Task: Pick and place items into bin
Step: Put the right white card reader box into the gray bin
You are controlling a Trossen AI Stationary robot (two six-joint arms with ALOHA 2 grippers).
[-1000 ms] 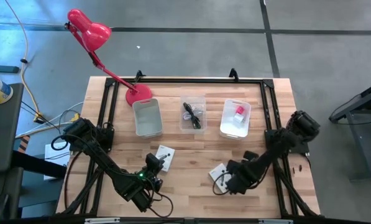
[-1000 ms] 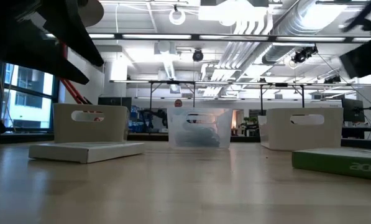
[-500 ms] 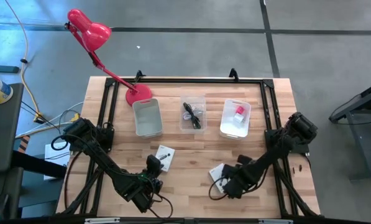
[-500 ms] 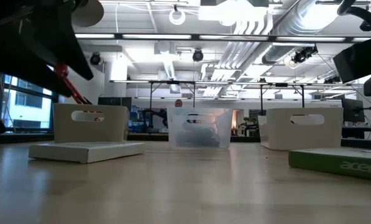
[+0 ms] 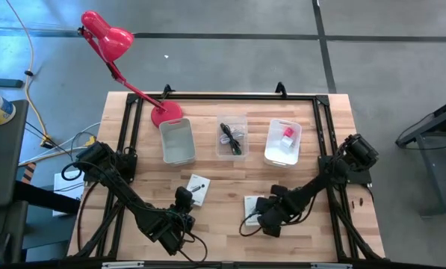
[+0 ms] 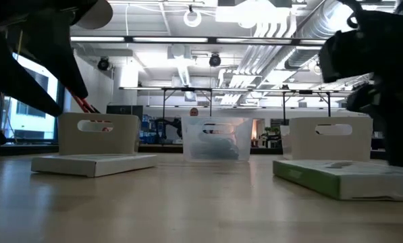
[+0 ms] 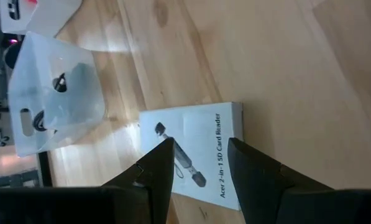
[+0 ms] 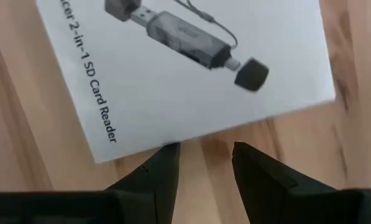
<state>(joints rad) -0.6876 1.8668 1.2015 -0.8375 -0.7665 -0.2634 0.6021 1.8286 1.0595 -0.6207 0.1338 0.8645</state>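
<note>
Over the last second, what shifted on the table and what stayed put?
The right gripper swung toward the table's middle, and the card reader box beside it slid the same way; whether gripped or pushed is unclear. The left gripper moved slightly; its box and the three bins did not move.

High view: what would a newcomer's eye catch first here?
The red desk lamp at the table's far left corner stands out most. Next come three bins in a row across the far side: a grey bin, a clear bin with a black cable, and a white bin. Near the front, each claw, left and right, sits by a white card-reader box.
</note>
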